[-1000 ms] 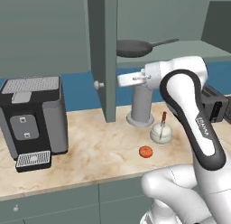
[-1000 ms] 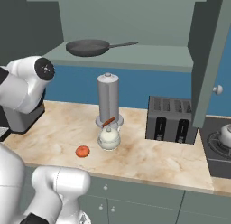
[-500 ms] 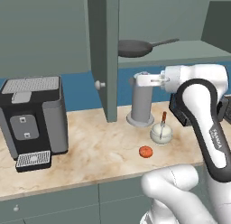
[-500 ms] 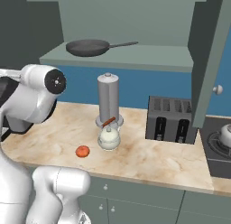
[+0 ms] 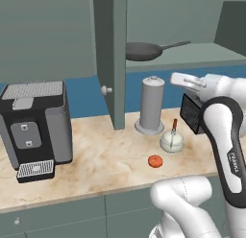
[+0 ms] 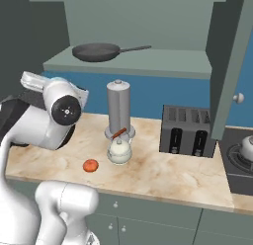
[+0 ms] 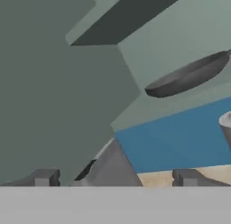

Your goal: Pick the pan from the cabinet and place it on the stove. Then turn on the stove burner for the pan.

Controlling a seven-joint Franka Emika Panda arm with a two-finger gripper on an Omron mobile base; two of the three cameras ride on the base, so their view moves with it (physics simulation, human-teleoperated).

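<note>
**One pan on the open shelf, hand wide and empty**

One round, shallow dark frying pan (image 5: 143, 51) with a long thin handle sits on the bottom shelf of the grey-green wall cabinet (image 5: 202, 54), and I take that shelf as my landmark. Both cabinet doors stand swung out; the left door (image 5: 111, 59), with its small round knob, hangs edge-on just left of the pan.

My gripper (image 7: 115, 177) has its fingertips (image 7: 43, 178) spread wide with nothing between them. From the hand camera I see the pan up and to the right, well apart from the fingers.

Below the shelf, on the marbled beige counter (image 6: 163, 167), a tall grey metal cylinder with a knobbed lid (image 6: 118, 110) stands directly under the pan. Just in front of it sits a small pale round jar with a reddish stick (image 6: 119, 150), and near that an orange-red round fruit (image 6: 90, 165). A dark slotted toaster (image 6: 188, 130) stands to the right, a black and grey coffee machine (image 5: 34, 122) far left. The black cooktop (image 6: 239, 160) lies beyond the toaster.
</note>
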